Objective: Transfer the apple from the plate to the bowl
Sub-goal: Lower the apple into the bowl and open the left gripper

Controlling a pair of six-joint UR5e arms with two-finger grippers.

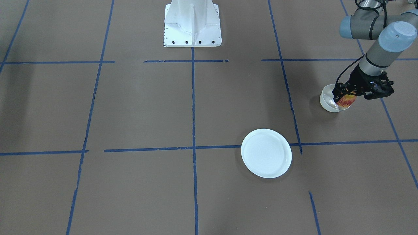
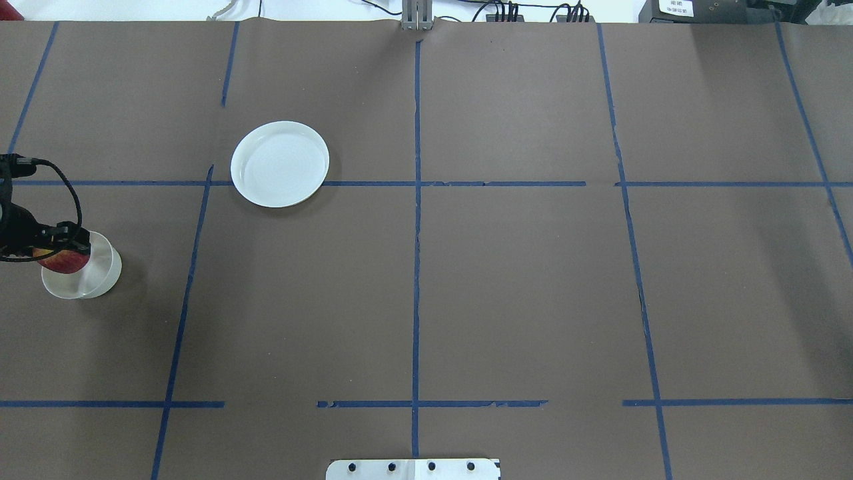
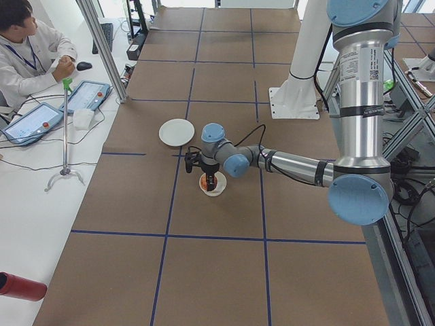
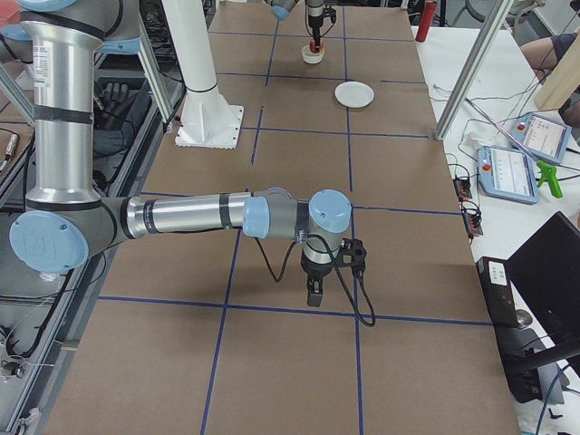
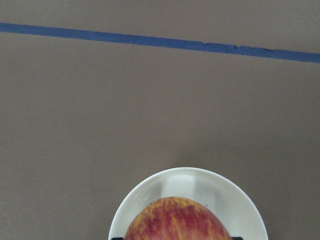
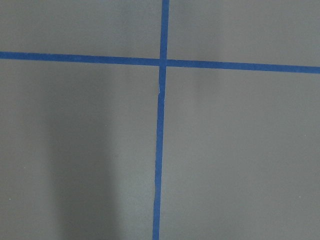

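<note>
The red and yellow apple [image 1: 347, 100] is between the fingers of my left gripper [image 1: 343, 98], which is shut on it. It hangs over the near part of the small cream-white bowl [image 1: 327, 101], at about rim height. In the overhead view the apple [image 2: 63, 261] covers the bowl's [image 2: 93, 273] left side. In the left wrist view the apple [image 5: 177, 220] fills the bottom, with the bowl [image 5: 190, 182] under it. The white plate [image 1: 266, 153] lies bare, apart from the bowl. My right gripper [image 4: 313, 294] shows only in the exterior right view, so I cannot tell whether it is open.
The white robot base [image 1: 192, 23] stands at the table's robot-side edge. Blue tape lines cross the brown table cover. An operator [image 3: 27, 47] sits beside tablets past the table's far side, and a red bottle [image 3: 20, 286] lies there.
</note>
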